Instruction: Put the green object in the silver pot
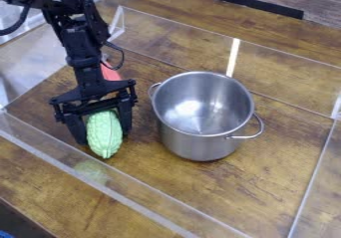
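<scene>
Camera view shows the tool [96, 111] pointing down, jaws closed on the gourd, just left of the pot [202, 114].

Showing pale green, bumpy-textured skin on the bitter gourd [103, 134], lighter along the ridges. Gleaming silver on the steel pot [202, 114], interior reflecting grey and white. Appearing matte black across the gripper [98, 116] and the arm [78, 38] above it. Peeking out red-orange behind the gripper: a small carrot-like item [112, 75]. Displaying dark brown wood grain with lighter streaks on the table [253, 197]. Catching white glare along the clear plastic walls [232, 55].
</scene>
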You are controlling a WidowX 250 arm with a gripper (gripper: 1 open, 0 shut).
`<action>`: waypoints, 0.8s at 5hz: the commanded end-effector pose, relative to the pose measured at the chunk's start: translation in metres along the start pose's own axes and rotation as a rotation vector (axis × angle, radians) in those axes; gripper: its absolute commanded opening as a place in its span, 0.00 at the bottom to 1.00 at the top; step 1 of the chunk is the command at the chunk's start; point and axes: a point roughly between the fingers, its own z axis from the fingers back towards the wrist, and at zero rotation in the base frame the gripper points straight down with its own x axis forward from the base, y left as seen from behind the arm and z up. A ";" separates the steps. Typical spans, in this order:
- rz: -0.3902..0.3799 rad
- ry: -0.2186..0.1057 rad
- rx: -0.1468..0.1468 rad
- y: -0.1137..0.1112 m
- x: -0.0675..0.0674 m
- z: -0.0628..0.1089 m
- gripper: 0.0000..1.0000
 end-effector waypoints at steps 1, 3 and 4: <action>0.030 -0.042 -0.025 -0.002 0.012 0.018 1.00; 0.071 -0.034 -0.015 -0.001 0.018 0.020 1.00; 0.091 -0.031 -0.009 0.000 0.021 0.018 1.00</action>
